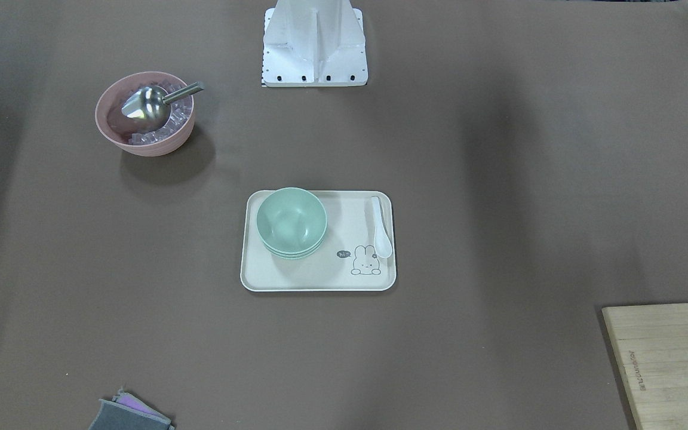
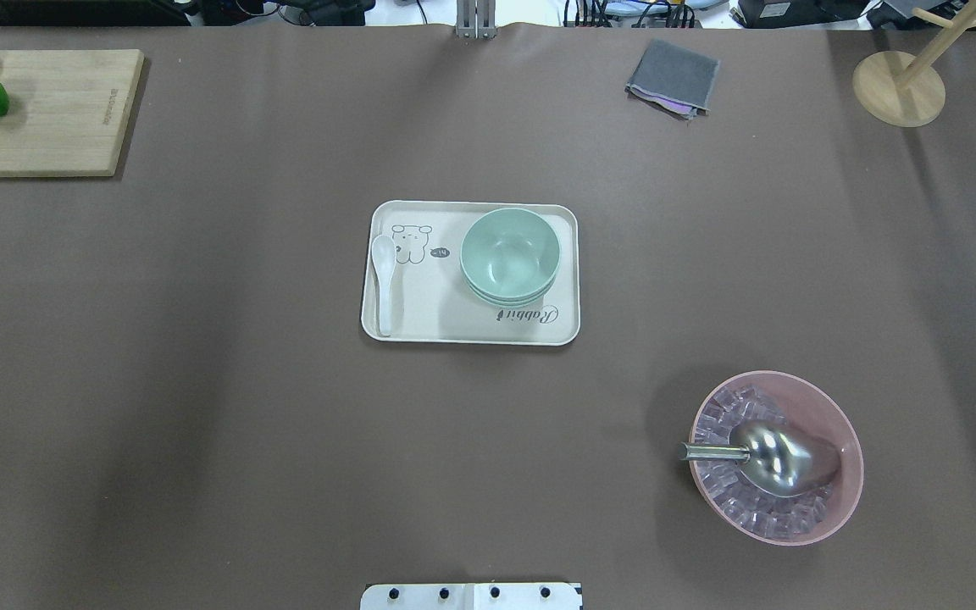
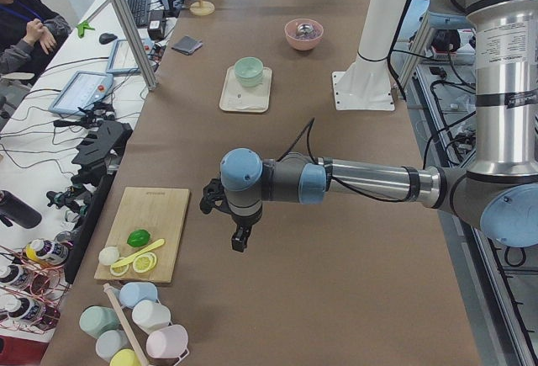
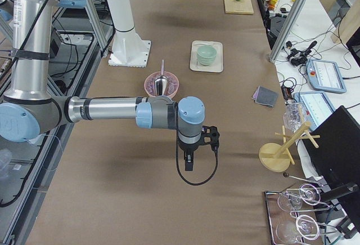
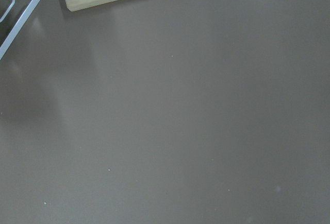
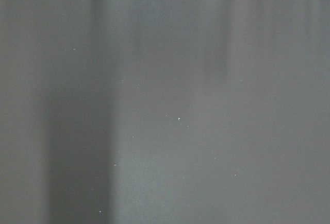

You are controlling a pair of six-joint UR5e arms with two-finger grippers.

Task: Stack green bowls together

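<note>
- From my remote desk I see the green bowls [image 2: 510, 254] nested in one stack on the cream tray [image 2: 420, 326] at mid-table. They sit on the tray's half toward the robot's right, and a white spoon [image 2: 384, 284] lies along the opposite edge.
- The left gripper [image 3: 239, 240] hangs pointing down over the brown table [image 3: 336, 257], just beside the cutting board [image 3: 155, 214]. The stack sits far up the table from it, well apart.
- The right gripper [image 4: 189, 163] hangs pointing down near the table's other end, also well apart from the bowls. The pink bowl [image 4: 161, 83] with its metal scoop [image 2: 780, 457] lies between it and the tray.
- I cannot tell whether either gripper's fingers are apart or together, as only the side views catch them.
- My wrist feeds show table surface, and the left one also shows a corner of the board.
</note>
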